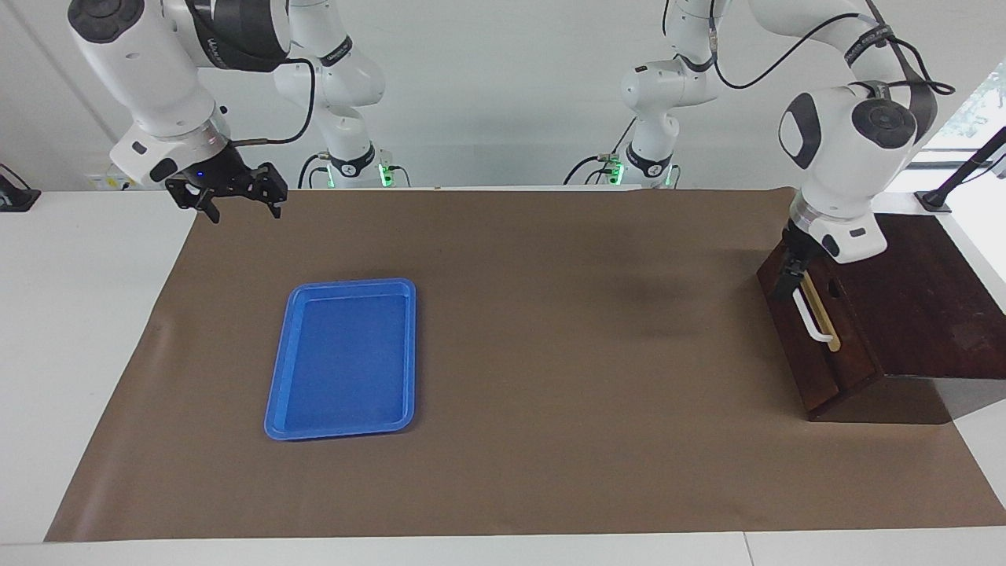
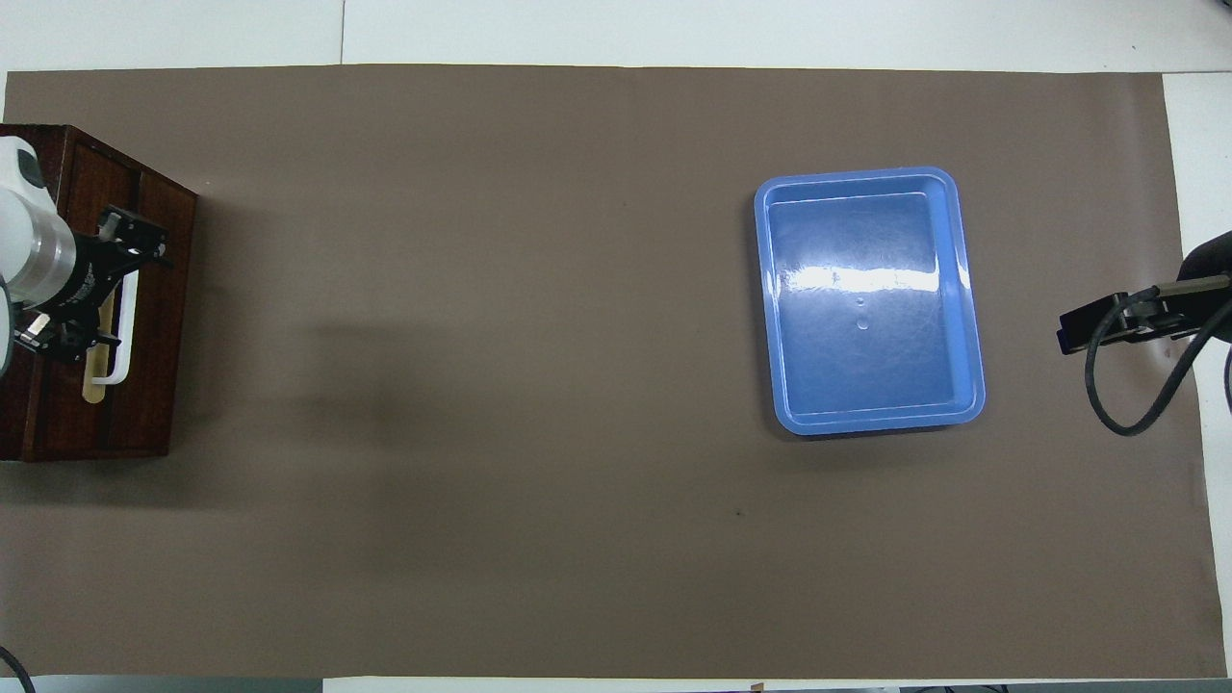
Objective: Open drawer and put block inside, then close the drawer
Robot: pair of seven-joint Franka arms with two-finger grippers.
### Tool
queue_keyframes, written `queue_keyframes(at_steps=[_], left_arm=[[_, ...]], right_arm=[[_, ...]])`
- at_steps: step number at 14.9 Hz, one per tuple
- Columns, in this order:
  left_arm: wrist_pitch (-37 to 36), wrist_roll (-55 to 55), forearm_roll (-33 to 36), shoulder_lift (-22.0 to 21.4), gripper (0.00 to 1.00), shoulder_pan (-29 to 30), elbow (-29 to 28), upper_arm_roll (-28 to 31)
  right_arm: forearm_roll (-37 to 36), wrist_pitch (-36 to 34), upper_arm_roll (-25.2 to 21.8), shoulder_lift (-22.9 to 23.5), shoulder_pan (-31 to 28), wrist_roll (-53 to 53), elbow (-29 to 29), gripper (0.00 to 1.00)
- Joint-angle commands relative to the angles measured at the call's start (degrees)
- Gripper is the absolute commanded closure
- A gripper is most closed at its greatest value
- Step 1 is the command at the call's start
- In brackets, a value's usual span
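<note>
Blue tray (image 1: 342, 358) toward right arm's end; shut drawer's (image 1: 817, 330) handle (image 1: 811, 318) under left claw (image 1: 788, 277), grip unclear.

The scene is evenly and brightly lit from above. A white band of glare is seen across the blue tray (image 2: 871, 298) in the overhead view. Soft, diffuse shadows are cast on the brown mat (image 1: 550, 354) beside the dark wooden box (image 1: 888, 314). Both views are rendered sharply.

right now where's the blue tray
The blue tray lies flat on the brown mat toward the right arm's end of the table, with nothing in it, well apart from the drawer.
</note>
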Motion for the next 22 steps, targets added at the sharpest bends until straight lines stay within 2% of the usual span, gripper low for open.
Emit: queue_keyframes(at_steps=[1,3,4,6,8,22], left_arm=[[-9.45,17.92,-3.13,-0.84,0.0,-1.12,4.41,0.91],[-11.5,29.18,-4.99,-0.49,0.0,-1.12,5.92,1.09],[-11.41,31.15,-4.9,-0.31,0.0,-1.3,6.09,0.91],[-11.68,33.17,-4.81,0.3,0.0,-0.87,7.14,-0.05],[-12.9,33.98,-4.82,0.13,0.0,2.21,7.41,-4.61],[-17.92,39.59,-5.96,-4.18,0.0,0.28,8.46,-4.36]], right_arm=[[-0.66,-1.54,1.19,0.13,-1.62,-0.62,1.22,0.0],[-0.57,-1.54,1.19,0.13,-1.63,-0.62,1.31,0.0],[-0.57,-1.54,1.19,0.13,-1.63,-0.62,1.31,0.0],[-0.57,-1.72,1.19,0.04,-1.54,-0.62,1.31,0.0],[-0.49,-2.16,1.19,-0.04,-1.54,-0.62,1.4,0.0],[-0.22,-2.07,1.01,-0.22,-1.01,-0.54,1.31,0.0]])
